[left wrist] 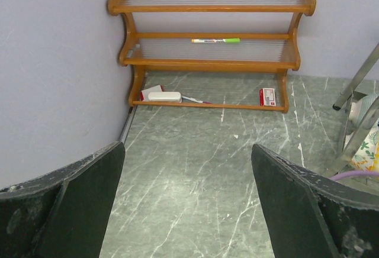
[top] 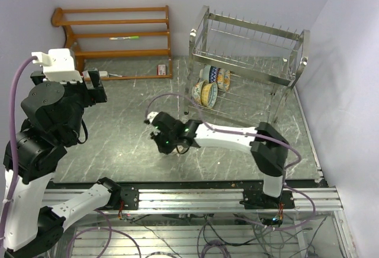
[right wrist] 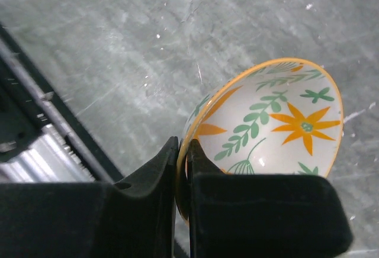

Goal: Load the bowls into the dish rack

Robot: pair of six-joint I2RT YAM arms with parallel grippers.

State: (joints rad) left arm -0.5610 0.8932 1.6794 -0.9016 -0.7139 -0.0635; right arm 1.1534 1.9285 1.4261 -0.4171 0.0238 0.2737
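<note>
My right gripper (right wrist: 182, 151) is shut on the rim of a cream bowl (right wrist: 278, 122) with orange flowers and green leaves, one finger inside and one outside. It holds the bowl tilted over the grey table. In the top view this gripper (top: 168, 139) is at mid-table, left of the silver dish rack (top: 249, 63), and hides the bowl. At least four bowls stand on edge in the rack's lower tier, among them a yellow-teal one (top: 207, 93), a floral one (top: 222, 80) and a blue-patterned one (top: 208, 71). My left gripper (left wrist: 188, 199) is open and empty, raised at the left (top: 98, 86).
A brown wooden shelf (top: 115, 36) stands at the back left with a marker (left wrist: 216, 40) on it. A red box (left wrist: 267, 96) and a white object (left wrist: 164, 96) lie under it. A metal rail (top: 195, 199) runs along the near edge. Walls close in at left and right.
</note>
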